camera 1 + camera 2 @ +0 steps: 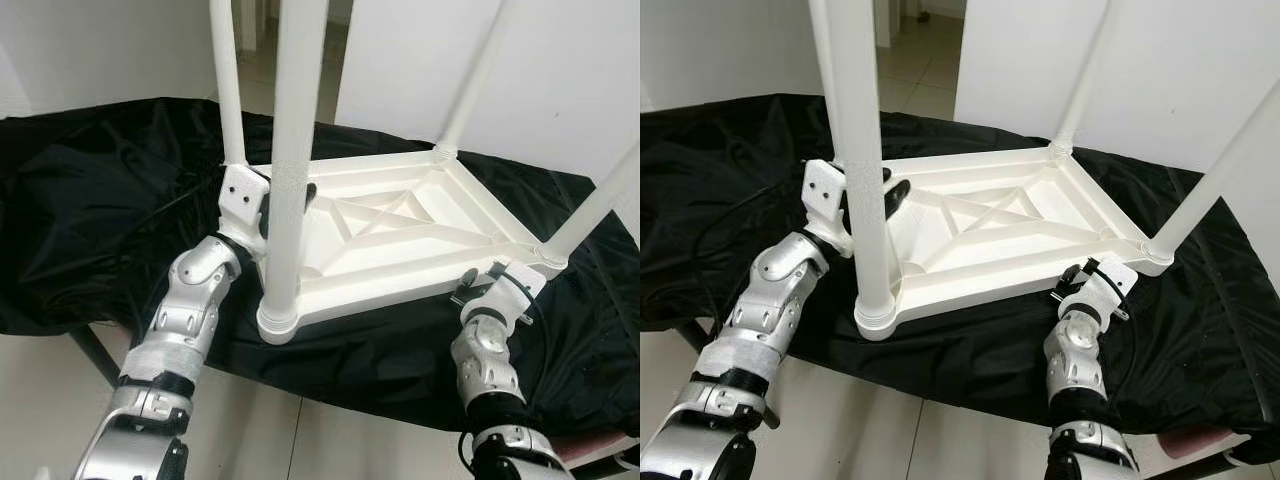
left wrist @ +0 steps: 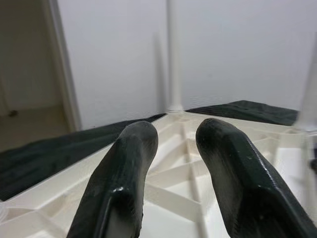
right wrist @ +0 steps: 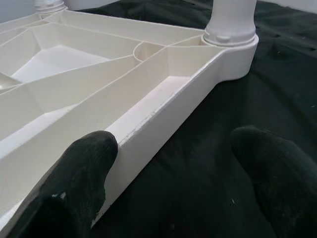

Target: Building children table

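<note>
Four-legged white table, upside down, ribbed underside

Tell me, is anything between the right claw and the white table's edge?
Nothing visible. The right gripper is open, one finger already over the table's rim, the other over the black cloth.

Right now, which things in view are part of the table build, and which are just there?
Part of the job:
- white tabletop, upside down
- four white legs, such as the near one, standing up from its corners
- left gripper
- right gripper, open astride the tabletop's rim

Just there:
- black cloth underneath
- doorway
</note>
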Controlling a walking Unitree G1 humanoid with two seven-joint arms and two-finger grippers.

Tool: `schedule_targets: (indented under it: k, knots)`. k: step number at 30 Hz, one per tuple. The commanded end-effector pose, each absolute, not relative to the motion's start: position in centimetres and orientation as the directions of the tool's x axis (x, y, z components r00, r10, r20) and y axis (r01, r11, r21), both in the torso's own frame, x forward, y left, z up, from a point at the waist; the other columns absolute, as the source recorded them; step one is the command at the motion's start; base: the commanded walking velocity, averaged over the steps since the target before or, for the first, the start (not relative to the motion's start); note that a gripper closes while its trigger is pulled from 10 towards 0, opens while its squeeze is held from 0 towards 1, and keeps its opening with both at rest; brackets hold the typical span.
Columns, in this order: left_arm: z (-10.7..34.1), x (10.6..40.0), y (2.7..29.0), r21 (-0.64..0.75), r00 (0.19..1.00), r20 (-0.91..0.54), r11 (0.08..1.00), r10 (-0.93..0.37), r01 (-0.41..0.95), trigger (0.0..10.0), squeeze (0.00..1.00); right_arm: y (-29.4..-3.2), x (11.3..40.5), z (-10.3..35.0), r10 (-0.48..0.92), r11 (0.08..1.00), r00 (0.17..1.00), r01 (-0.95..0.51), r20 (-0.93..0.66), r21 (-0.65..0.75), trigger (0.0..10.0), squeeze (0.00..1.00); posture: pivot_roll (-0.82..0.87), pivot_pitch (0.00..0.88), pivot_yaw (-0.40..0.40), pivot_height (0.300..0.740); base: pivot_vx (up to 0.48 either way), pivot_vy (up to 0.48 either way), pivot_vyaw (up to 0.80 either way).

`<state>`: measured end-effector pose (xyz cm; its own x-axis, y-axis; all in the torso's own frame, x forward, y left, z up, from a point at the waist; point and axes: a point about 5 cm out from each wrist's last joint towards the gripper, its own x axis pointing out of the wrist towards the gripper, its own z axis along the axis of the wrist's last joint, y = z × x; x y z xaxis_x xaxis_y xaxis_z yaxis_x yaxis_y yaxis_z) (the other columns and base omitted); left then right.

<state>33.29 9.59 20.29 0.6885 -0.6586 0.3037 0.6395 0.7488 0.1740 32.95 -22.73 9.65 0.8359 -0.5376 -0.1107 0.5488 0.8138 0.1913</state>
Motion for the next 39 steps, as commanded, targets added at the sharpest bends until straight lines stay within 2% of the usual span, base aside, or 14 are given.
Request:
schedule_targets:
  k: [1,5,10,13,17,20,24,26,29,30,31,33,36,39]
  knots:
    - [19.7,31.0,7.1,0.248,0.375,0.223,0.424,-0.900,0.871,10.0,0.00,-22.8,33.3,8.9,-0.488,0.838,0.858,0.512,-0.161,0.188,10.0,0.00,0.03,0.000,-0.081,0.740,0.000,0.000,0.00]
    - [19.4,30.2,6.7,0.233,0.334,0.212,0.379,-0.918,0.896,10.0,0.00,-23.2,33.9,9.3,-0.467,0.848,0.870,0.492,-0.158,0.197,10.0,0.00,0.03,0.000,-0.081,0.740,0.000,0.000,0.00]
    - [19.0,28.5,6.1,0.199,0.239,0.179,0.273,-0.954,0.941,10.0,0.00,-24.1,34.8,10.0,-0.442,0.858,0.883,0.468,-0.158,0.213,10.0,0.00,0.03,0.000,-0.077,0.740,0.000,0.000,0.00]
    - [18.8,27.2,5.4,0.189,0.163,0.154,0.191,-0.974,0.963,10.0,0.00,-23.8,35.5,10.3,-0.359,0.884,0.917,0.394,-0.174,0.252,10.0,0.00,0.04,0.000,-0.078,0.740,0.000,0.000,0.00]
    - [18.8,26.7,5.1,0.174,0.133,0.148,0.158,-0.980,0.972,10.0,0.00,-23.4,35.8,10.4,-0.302,0.896,0.938,0.340,-0.168,0.285,10.0,0.00,0.04,0.000,-0.078,0.740,0.000,0.000,0.00]
    - [19.3,25.3,4.2,0.143,0.058,0.159,0.081,-0.986,0.986,10.0,0.00,-22.3,36.5,10.7,-0.152,0.910,0.976,0.199,-0.154,0.364,10.0,0.00,0.04,0.000,-0.076,0.740,0.000,0.000,0.00]
    - [19.4,25.0,4.0,0.131,0.043,0.159,0.064,-0.986,0.989,10.0,0.00,-22.0,36.6,10.8,-0.116,0.914,0.982,0.164,-0.150,0.372,10.0,0.00,0.04,0.000,-0.076,0.740,0.000,0.000,0.00]
    - [19.7,24.3,3.5,0.116,0.010,0.161,0.029,-0.987,0.993,10.0,0.00,-21.5,37.0,10.9,-0.025,0.935,0.988,0.076,-0.149,0.346,10.0,0.00,0.04,0.000,-0.072,0.740,0.000,0.000,0.00]
    - [19.8,24.2,3.3,0.114,0.004,0.161,0.022,-0.987,0.993,10.0,0.00,-21.3,37.0,10.9,-0.007,0.939,0.989,0.058,-0.151,0.339,10.0,0.00,0.04,0.000,-0.072,0.740,0.000,0.000,0.00]
    - [20.0,23.9,3.0,0.092,-0.019,0.168,-0.004,-0.986,0.996,10.0,0.00,-20.9,37.2,11.2,0.087,0.962,0.985,-0.043,-0.151,0.268,10.0,0.00,0.04,0.000,-0.064,0.740,0.000,0.000,0.00]
    - [20.0,23.9,3.0,0.092,-0.019,0.168,-0.004,-0.986,0.996,10.0,0.00,-20.9,37.2,11.2,0.087,0.962,0.985,-0.043,-0.151,0.268,10.0,0.00,0.04,0.000,-0.064,0.740,0.000,0.000,0.00]
    - [20.2,23.6,2.7,0.076,-0.033,0.175,-0.020,-0.984,0.997,10.0,0.00,-20.5,37.3,11.3,0.146,0.980,0.976,-0.120,-0.164,0.156,10.0,0.00,0.04,0.000,-0.058,0.740,0.000,0.000,0.00]
    - [20.3,23.6,2.7,0.070,-0.035,0.177,-0.023,-0.984,0.997,10.0,0.00,-20.5,37.3,11.5,0.136,0.989,0.976,-0.125,-0.170,0.075,10.0,0.00,0.04,0.000,-0.058,0.740,0.000,0.000,0.00]
    - [20.4,23.6,2.8,0.065,-0.027,0.178,-0.015,-0.984,0.998,10.0,0.00,-21.0,37.5,11.9,0.056,0.998,0.988,-0.060,-0.144,-0.022,10.0,0.00,0.04,0.000,-0.058,0.740,0.000,0.000,0.00]
